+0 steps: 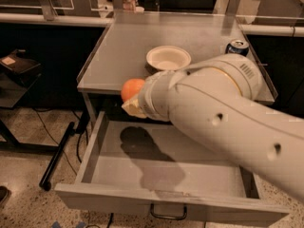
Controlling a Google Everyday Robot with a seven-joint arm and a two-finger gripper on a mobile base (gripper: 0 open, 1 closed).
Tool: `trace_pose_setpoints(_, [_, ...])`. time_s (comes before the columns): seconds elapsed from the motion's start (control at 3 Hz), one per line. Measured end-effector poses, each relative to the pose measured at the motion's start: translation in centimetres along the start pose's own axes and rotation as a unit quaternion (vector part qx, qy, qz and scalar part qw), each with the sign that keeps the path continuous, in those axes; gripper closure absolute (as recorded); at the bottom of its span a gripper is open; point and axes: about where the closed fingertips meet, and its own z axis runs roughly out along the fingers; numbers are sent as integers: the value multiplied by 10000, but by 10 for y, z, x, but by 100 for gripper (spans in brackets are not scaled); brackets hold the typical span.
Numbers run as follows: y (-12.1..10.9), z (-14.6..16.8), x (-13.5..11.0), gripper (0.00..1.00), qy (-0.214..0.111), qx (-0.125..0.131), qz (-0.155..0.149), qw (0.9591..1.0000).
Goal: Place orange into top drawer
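The orange [131,89] is round and bright, held at the tip of my gripper [133,101], which is shut on it. The gripper and fruit hang over the front edge of the tabletop, above the rear left part of the open top drawer [118,167]. The drawer is pulled out wide, with a flat grey bottom, low walls and a metal loop handle [168,214] on its front. My thick white arm [228,122] crosses from the right and hides the drawer's right rear part.
A cream-white bowl [168,58] stands on the grey tabletop [123,46] behind the gripper. A drinks can [237,47] stands at the table's right. A black stand and cables lie on the floor at the left [57,158].
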Motion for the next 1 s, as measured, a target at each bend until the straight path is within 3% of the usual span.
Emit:
trace_pose_setpoints(0.33, [-3, -22, 31, 100, 197, 277, 325, 9989])
trace_pose_setpoints(1.0, [2, -23, 43, 100, 251, 233, 528, 9980])
